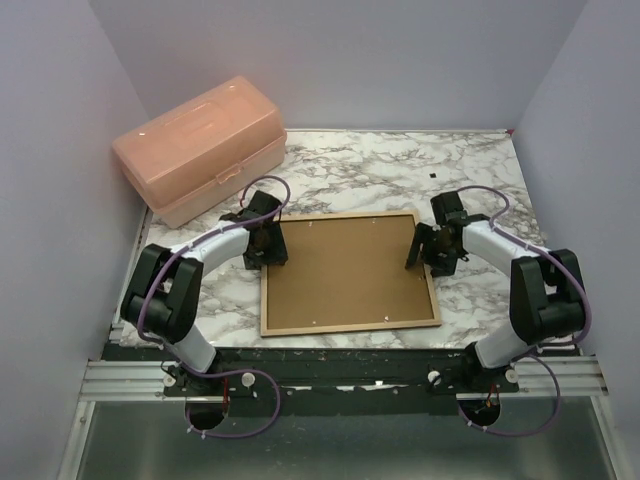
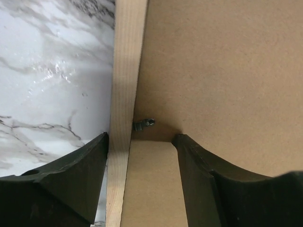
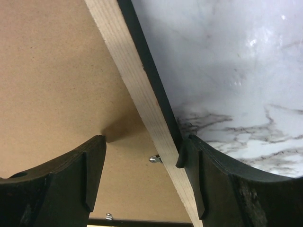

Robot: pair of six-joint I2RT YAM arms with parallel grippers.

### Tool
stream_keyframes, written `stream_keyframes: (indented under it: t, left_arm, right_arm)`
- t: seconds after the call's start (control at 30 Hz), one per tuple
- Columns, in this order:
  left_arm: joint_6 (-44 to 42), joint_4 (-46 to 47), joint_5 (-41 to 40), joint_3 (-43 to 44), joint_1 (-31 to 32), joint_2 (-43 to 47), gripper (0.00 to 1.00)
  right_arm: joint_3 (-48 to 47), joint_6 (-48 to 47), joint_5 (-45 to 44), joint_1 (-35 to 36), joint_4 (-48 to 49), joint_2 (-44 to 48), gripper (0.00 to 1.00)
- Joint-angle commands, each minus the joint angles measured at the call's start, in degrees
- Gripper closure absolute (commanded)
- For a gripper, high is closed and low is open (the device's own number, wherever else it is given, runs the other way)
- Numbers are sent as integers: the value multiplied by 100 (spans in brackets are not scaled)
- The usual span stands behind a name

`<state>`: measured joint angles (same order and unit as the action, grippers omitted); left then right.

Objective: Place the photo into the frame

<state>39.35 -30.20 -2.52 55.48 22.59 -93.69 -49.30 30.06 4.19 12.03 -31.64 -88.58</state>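
Observation:
The frame (image 1: 350,325) lies back up on the marble table, its tan wood rails around the brown backing board (image 1: 345,270). The photo is out of view. My left gripper (image 1: 266,242) is open over the frame's left rail (image 2: 124,71): one finger (image 2: 75,175) is outside the rail, the other (image 2: 208,189) is on the board. My right gripper (image 1: 424,250) is open over the right rail (image 3: 128,61): its outer finger (image 3: 203,175) touches the rail's black edge, its inner finger (image 3: 71,175) is over the board. Small metal tabs (image 2: 144,124) (image 3: 155,159) stick out from the rails over the board.
A pink plastic box (image 1: 200,150) with a latch stands at the back left, close behind the left arm. Pale walls close the table on the left, back and right. Bare marble (image 1: 400,170) lies behind the frame.

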Motion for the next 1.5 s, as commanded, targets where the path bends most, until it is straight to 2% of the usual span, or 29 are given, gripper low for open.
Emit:
stream_keyframes:
  t: [0.0, 0.3, 0.43, 0.47, 0.53, 0.63, 0.77, 0.97, 1.17, 1.33, 1.47]
  left_arm:
    - [253, 140, 1052, -550, 274, 431, 39]
    - [632, 370, 1271, -1542, 558, 1394, 38]
    - [641, -70, 627, -1660, 580, 1841, 32]
    - [613, -244, 399, -1632, 580, 1976, 30]
    - [548, -579, -31, -1510, 580, 2231, 25]
    - [427, -891, -252, -1378, 580, 2492, 19]
    - [397, -894, 29, -1430, 567, 2370, 18]
    - [459, -277, 593, -1534, 571, 1653, 19]
    - [285, -201, 743, -698, 571, 979, 19]
    - [-114, -597, 603, 820, 543, 93, 19]
    - [-459, -1189, 50, 1881, 382, -491, 19]
  right_arm:
    - [-476, 15, 830, 79, 157, -563, 27]
    - [-2077, -52, 1041, 97, 136, -1645, 26]
    - [-2604, -98, 802, 106, -74, -1861, 23]
    - [-2630, -106, 693, 106, -127, -1833, 19]
    - [-2545, -152, 439, 105, -203, -1719, 14]
    - [-2145, -174, 126, 106, -267, -1440, 11]
    - [-1257, -138, 187, 106, -106, -992, 10]
    - [-329, -36, 649, 99, 5, -234, 10]
    - [255, 29, 815, 104, -306, 711, 10]
    - [708, 246, 917, 106, -240, 1297, 10]
    - [673, 336, 734, 106, -283, 1323, 11]
